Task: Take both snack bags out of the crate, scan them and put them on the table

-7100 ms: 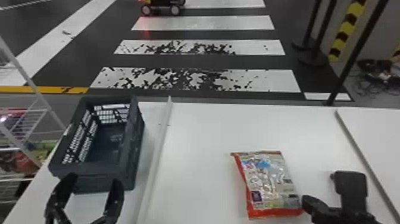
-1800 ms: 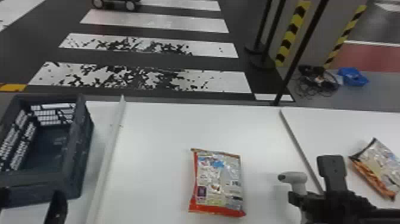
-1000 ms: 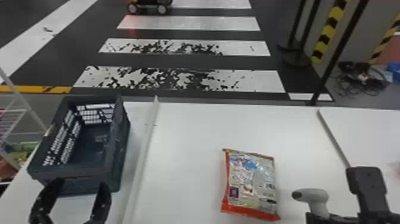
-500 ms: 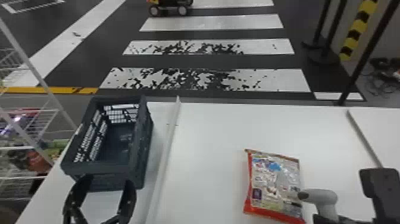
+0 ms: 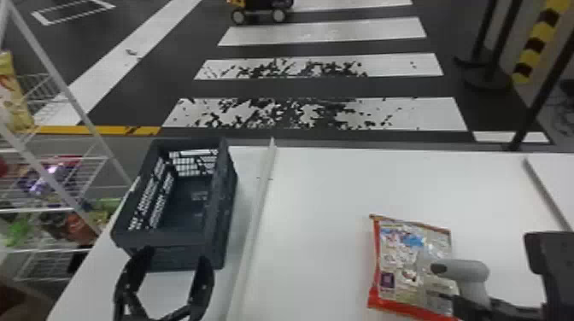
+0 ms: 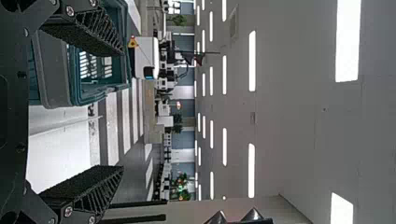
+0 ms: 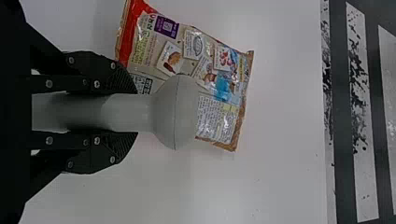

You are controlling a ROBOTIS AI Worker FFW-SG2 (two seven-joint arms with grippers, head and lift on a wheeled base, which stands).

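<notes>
One scanner (image 5: pixel 469 269), clasped by the right pincer (image 7: pixel 130 112), needs square, steady aim at the snack bag (image 5: pixel 403 252), left pincer (image 5: pixel 175 257) wide!

This looks like a large indoor lab or test hall: beyond the left claw (image 5: pixel 175 256) lie a painted crosswalk (image 5: pixel 427 113) and a small wheeled vehicle (image 5: pixel 261 6); left of it, a wire rack (image 5: pixel 42 210) of packaged goods (image 5: pixel 15 102); high above it, ceiling lights (image 6: pixel 252 60).

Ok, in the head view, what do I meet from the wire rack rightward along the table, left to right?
Wire rack, crate, white strip, snack bag, scanner in the right gripper.
</notes>
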